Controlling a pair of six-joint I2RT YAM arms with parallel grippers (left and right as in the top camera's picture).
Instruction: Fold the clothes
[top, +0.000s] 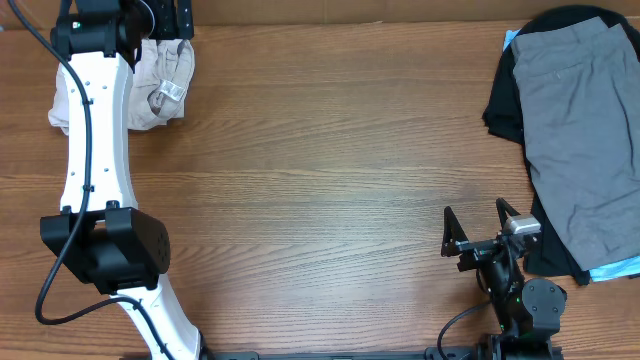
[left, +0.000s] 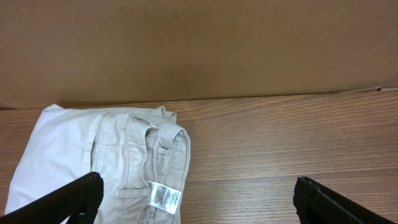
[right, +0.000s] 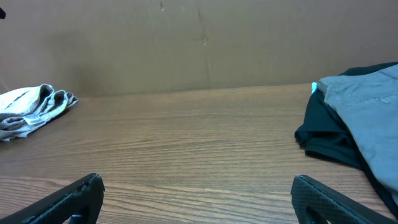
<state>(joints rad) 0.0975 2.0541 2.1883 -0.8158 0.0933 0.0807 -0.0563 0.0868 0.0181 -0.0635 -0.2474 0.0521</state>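
Nearest the desk's front edge, the right fingers (top: 452, 238) stand spread and hold nothing. They are diagonally across the desk (top: 320, 180) from the cream shorts (top: 160, 70), well apart from them. Just beside these fingers, and far to the right of the cream shorts, the grey shorts (top: 585, 130) lie flat on a black garment (top: 503, 100), running from front to back.

At the far left, the left arm reaches out over the cream shorts. The left fingers (left: 68, 199) are spread wide, with no cloth between them. In the left wrist view the cream shorts lie low and off-centre, under the finger on that view's left, with bare desk under the other finger. The white label (left: 163, 198) sits at the shorts' right edge, nearer the left finger than the right one. The bundle is bunched, and its waistband ridge runs away from the fingers toward the cardboard wall (left: 199, 43) just behind the shorts.

The left arm is plainly the nearer one. To grasp the shorts it would likely need to shift sideways toward the bulk of the bundle and then come down.
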